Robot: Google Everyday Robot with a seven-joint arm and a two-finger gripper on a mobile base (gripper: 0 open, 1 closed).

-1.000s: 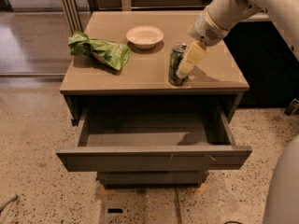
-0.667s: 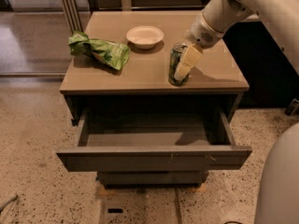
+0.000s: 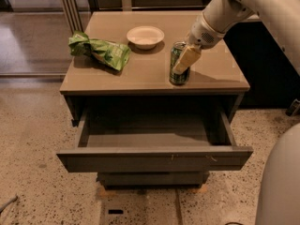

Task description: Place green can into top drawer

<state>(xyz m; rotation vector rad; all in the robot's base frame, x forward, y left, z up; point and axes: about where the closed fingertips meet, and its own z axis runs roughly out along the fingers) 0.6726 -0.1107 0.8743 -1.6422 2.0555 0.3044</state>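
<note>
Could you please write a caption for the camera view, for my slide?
Gripper at the upright green can on the cabinet top, with the top drawer open below.

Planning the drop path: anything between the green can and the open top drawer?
Nothing visible. The green can stands near the front edge of the cabinet top, the tool right at it. The top drawer is pulled out directly below, no item visible inside. Snack bag and bowl lie left and behind, off the path.

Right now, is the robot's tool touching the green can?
Cannot tell. In the camera view the tool overlaps the green can on the cabinet top, hiding any contact or gap.
</note>
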